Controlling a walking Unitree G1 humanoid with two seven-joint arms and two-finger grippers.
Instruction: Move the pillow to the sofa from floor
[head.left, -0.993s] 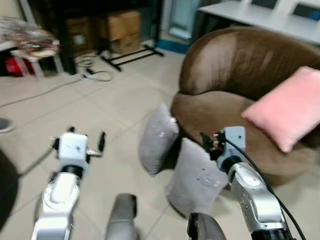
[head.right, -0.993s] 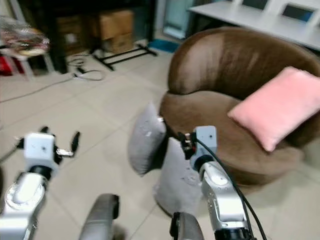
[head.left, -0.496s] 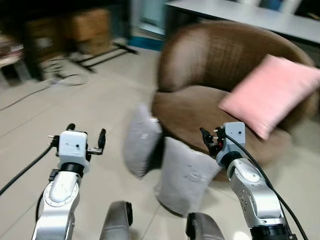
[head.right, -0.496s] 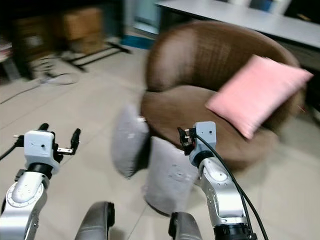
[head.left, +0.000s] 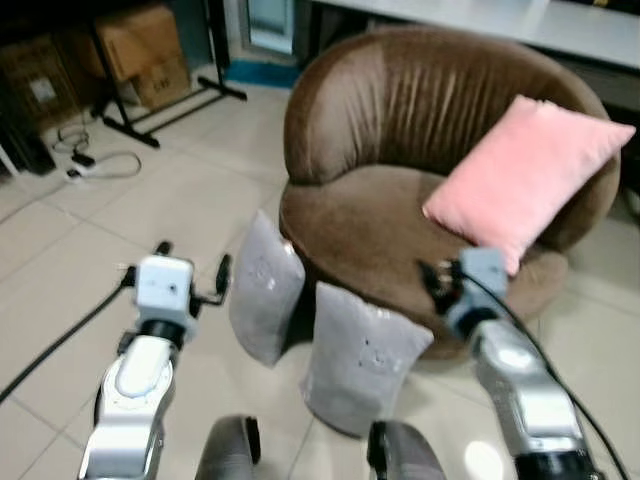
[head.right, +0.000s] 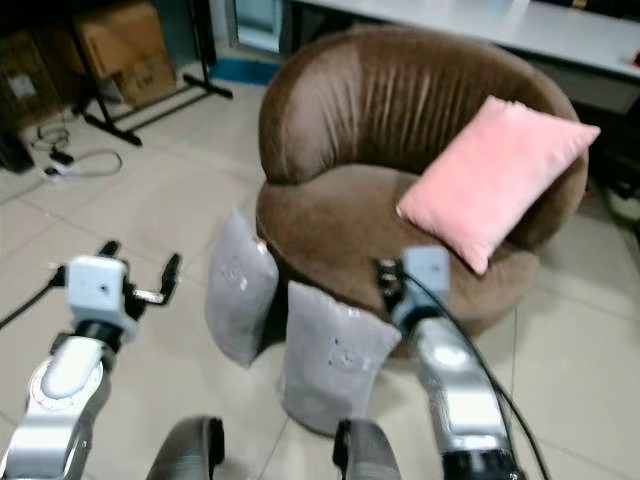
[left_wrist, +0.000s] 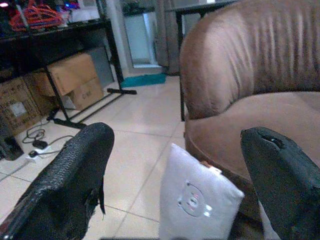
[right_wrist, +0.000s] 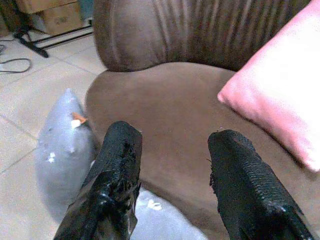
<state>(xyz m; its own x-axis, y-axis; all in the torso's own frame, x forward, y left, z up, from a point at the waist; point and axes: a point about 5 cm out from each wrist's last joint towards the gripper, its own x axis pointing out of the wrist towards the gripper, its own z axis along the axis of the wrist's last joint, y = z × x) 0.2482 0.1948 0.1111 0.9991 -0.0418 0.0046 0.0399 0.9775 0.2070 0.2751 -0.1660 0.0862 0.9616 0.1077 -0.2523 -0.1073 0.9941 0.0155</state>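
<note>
Two grey pillows stand on the tiled floor, leaning against the front of the round brown sofa (head.left: 400, 120). The nearer grey pillow (head.left: 360, 355) stands between my arms and the other grey pillow (head.left: 265, 290) is just to its left. A pink pillow (head.left: 520, 175) rests on the sofa seat against the backrest. My left gripper (head.left: 192, 262) is open in the air, left of the grey pillows and clear of them. My right gripper (head.left: 438, 282) is open above the nearer pillow's right side, at the seat's front edge, holding nothing.
Cardboard boxes (head.left: 140, 50) and a black rack's legs (head.left: 190, 95) stand at the back left, with a cable (head.left: 95, 165) on the floor beside them. A white table edge (head.left: 520, 15) runs behind the sofa. Bare tile lies left of the pillows.
The camera has swung so the sofa and grey pillows now sit centred and the picture is sharp. Both arms hold much the same pose with their grippers open.
</note>
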